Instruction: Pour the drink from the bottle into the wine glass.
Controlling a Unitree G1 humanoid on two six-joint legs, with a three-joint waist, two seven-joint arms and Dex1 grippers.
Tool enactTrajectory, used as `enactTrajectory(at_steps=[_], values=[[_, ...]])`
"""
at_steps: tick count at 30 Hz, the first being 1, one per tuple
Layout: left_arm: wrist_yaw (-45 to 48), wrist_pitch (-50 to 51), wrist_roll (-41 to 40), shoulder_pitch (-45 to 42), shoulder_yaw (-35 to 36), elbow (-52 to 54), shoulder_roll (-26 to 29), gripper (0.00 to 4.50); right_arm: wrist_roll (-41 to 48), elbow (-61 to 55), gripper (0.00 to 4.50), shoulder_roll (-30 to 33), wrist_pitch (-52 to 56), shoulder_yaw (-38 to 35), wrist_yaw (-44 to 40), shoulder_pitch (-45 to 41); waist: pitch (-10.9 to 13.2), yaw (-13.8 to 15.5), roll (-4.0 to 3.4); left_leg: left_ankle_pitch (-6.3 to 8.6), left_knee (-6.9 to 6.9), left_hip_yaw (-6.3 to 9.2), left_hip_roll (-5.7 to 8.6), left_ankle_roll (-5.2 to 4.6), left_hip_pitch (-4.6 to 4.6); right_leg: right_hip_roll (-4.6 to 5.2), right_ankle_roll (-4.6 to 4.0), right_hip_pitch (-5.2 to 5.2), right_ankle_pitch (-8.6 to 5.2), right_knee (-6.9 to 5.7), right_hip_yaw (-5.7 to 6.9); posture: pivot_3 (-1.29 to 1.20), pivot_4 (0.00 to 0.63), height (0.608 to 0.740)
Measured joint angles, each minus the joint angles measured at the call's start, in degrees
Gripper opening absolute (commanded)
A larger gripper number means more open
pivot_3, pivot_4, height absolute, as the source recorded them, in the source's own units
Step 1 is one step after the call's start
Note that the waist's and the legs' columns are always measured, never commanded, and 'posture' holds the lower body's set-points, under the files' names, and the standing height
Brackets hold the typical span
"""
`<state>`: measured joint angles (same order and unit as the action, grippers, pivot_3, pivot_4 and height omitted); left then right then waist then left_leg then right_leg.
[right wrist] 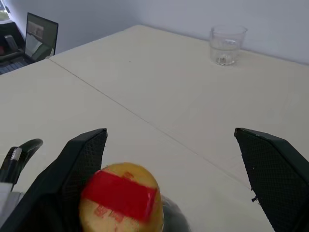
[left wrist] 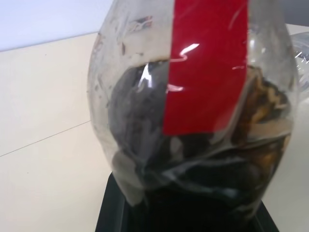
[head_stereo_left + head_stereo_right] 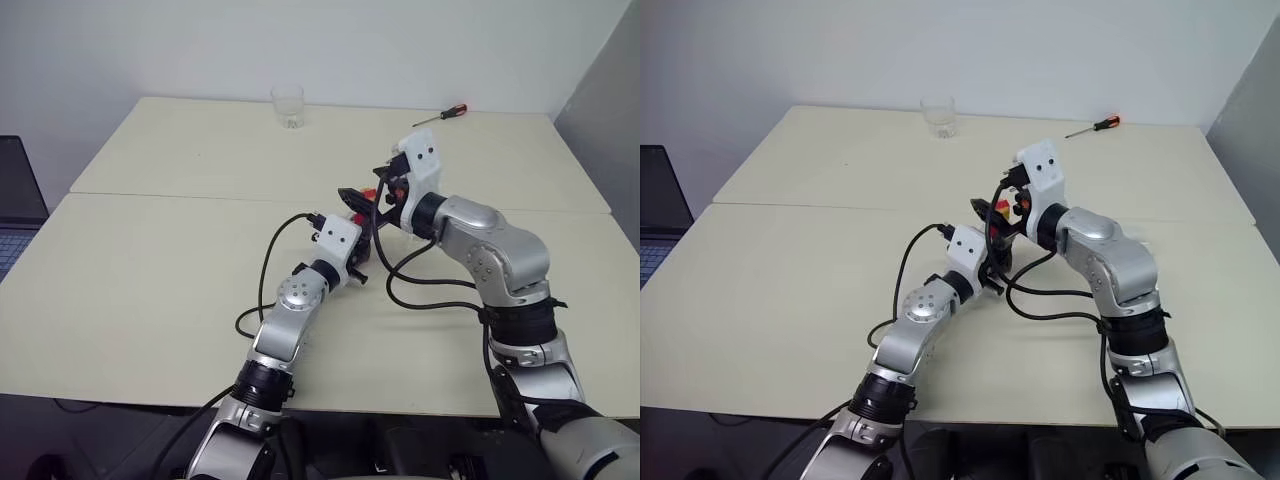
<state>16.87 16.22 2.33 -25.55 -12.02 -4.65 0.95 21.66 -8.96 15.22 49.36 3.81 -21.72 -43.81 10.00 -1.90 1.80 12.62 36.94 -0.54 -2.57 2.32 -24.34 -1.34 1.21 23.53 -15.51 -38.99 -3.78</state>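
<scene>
The bottle (image 2: 193, 121) is clear plastic with a red label strip and holds the dark drink (image 2: 145, 111). My left gripper (image 3: 362, 250) is shut on its lower part, near the middle of the table. The yellowish cap (image 1: 120, 198), with a red strip across it, shows in the right wrist view. My right gripper (image 1: 170, 132) hovers at cap height, open, with one black finger (image 1: 82, 159) beside the cap and the other well off to the far side. The wine glass is at the table's far edge.
The wine glass, short and clear, stands at the table's far edge. A red-handled screwdriver (image 3: 440, 115) lies at the back right. A laptop (image 3: 15, 200) sits off the table's left side. A seam (image 3: 200, 197) runs across the tabletop.
</scene>
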Motion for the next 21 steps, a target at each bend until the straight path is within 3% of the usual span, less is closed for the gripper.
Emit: enactTrajectory(at_steps=[21], values=[[0.06,0.00,-0.04,0.05,0.16,-0.03,0.30,0.75,4.73,-9.21,4.50,5.03,4.82,-3.92,-1.49,4.81,0.00,0.07,0.00,0.00,0.01,0.02,0.02,0.00,-0.01,0.00,0.01,0.00,-0.01,0.00,0.00,0.00,0.150,0.740]])
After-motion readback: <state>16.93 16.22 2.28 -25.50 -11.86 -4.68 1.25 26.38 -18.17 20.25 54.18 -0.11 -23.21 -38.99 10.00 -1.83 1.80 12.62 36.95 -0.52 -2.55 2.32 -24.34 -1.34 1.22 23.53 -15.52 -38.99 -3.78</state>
